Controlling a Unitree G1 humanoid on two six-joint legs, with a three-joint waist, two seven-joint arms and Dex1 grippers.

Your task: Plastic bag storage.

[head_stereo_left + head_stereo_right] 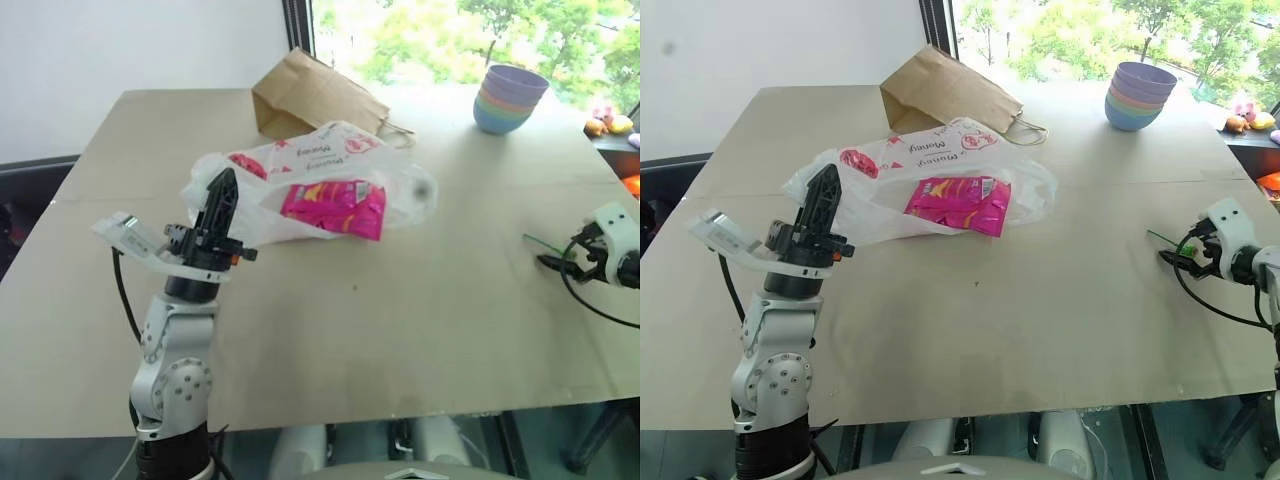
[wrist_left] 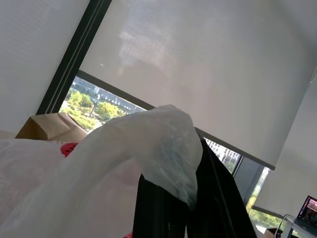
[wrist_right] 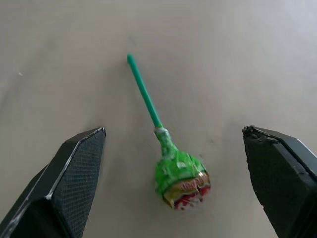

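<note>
Crosswise, plastic bag (image 1: pixel 300 175), left end in left end effector (image 1: pixel 222 190).

Plastic bag (image 1: pixel 300 170) white, red print; snack packet (image 1: pixel 335 207) pink; lollipop (image 3: pixel 181 176) green, perhaps red-marked

- The left gripper (image 1: pixel 222 190) pointed up and forward, fingers pinched together (a fold of the bag (image 1: pixel 300 180) between them).
- The right gripper (image 3: pixel 173 173) angled down, jaws spread wide.
</note>
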